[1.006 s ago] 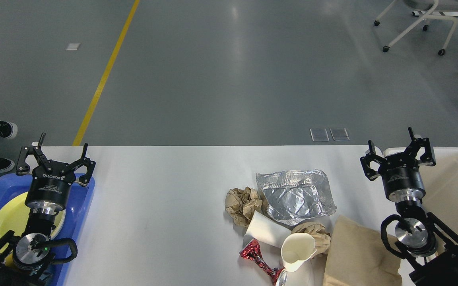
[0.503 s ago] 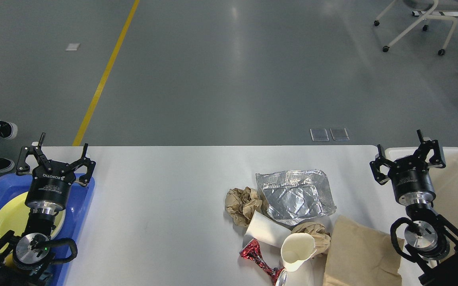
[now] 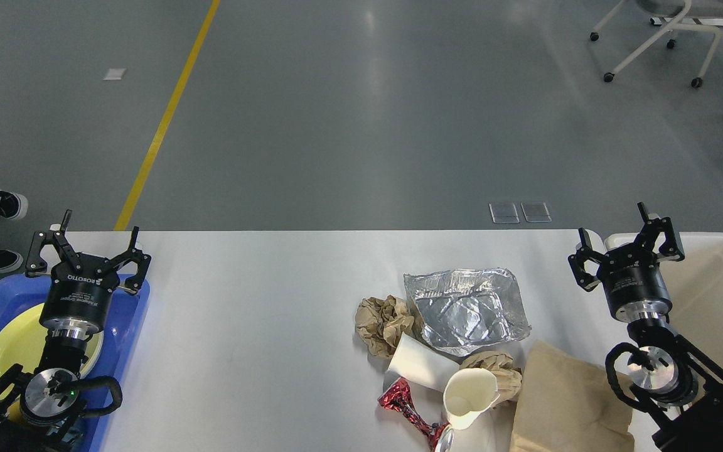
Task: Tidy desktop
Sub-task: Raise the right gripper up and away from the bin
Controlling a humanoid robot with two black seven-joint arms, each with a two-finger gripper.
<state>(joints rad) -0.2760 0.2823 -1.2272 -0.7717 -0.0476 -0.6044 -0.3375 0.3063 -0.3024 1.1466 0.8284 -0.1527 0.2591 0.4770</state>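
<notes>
The white-grey desktop spans the view. On its right half lies a heap of litter: a crumpled foil tray, a brown paper ball, a second paper ball, two white paper cups, a red foil wrapper and a flat brown paper bag. My left gripper stands open above the blue tray's far edge, empty. My right gripper stands open and empty by the table's far right corner, right of the foil tray.
A blue tray holding a yellow plate sits at the left edge. A cream bin stands at the right edge. Beyond the table are grey floor, a yellow line, a person's shoes and a chair base.
My right gripper swung right toward the cream bin, then came back left to about where it began. The left arm and the litter have not moved.
</notes>
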